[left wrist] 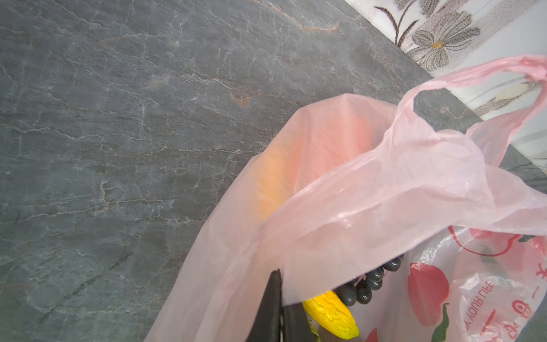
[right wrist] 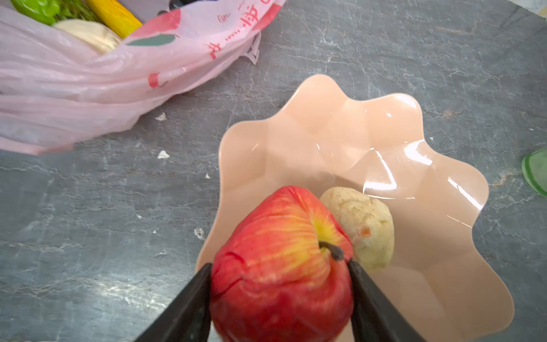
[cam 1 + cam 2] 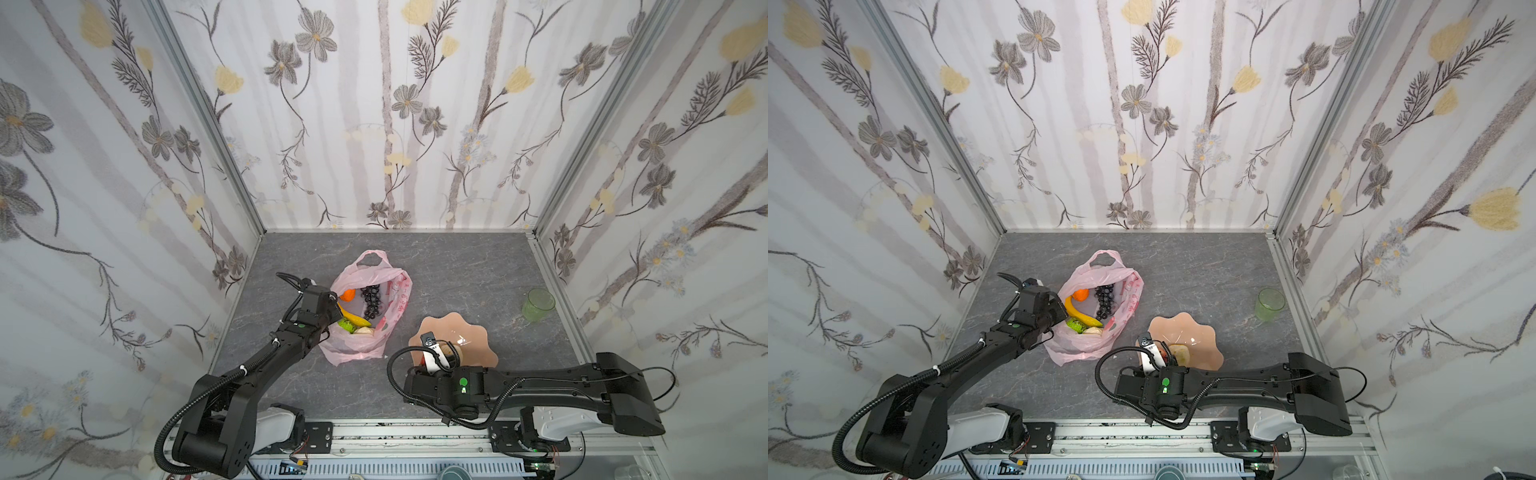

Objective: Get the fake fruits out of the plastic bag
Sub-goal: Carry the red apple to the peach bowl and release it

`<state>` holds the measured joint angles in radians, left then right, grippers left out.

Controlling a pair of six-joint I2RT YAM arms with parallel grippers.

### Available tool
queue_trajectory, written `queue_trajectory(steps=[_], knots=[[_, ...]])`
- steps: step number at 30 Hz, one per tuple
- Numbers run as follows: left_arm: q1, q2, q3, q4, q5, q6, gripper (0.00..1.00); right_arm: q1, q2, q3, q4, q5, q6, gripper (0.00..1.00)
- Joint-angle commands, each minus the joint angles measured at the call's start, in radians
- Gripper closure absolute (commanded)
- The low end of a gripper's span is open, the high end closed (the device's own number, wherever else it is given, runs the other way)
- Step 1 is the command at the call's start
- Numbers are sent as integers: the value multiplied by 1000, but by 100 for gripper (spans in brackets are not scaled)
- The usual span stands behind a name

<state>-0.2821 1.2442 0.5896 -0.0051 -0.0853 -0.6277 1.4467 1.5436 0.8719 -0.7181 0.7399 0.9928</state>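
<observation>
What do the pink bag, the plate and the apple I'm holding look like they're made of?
Pink bag: thin plastic film, translucent and crinkled; fruit colours show through. Plate: likely hard glossy plastic, given sharp highlights and a moulded scalloped rim. Apple: probably soft foam or plastic, painted streaks; its skin creases where the right tool grips it.

Light: bright, even, diffuse, from above | Shadows: soft and faint on the worktop (image 3: 436, 270) beneath both arms | Glare: white streaks on the plate (image 2: 384, 177) | Blur: the red apple (image 2: 281, 266) near the lens is soft; the plastic bag (image 1: 384, 192) film is hazy | Distortion: in both top views the walls (image 3: 83, 166) splay outward at the edges
</observation>
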Motion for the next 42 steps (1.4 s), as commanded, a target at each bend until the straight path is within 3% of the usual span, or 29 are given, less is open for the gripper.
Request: queue_trajectory(steps=[1,23,32,42], knots=[[1,-5,6,14,-10,3,100,3,21,-17,-19,35,55,35],[0,-14,3,12,-12,6,100,4,173,-48,-16,72,133,33],[1,-15,1,13,-15,5,100,10,165,-52,-15,72,145,22],[1,-16,1,13,-14,4,100,9,127,-42,-23,78,144,20]])
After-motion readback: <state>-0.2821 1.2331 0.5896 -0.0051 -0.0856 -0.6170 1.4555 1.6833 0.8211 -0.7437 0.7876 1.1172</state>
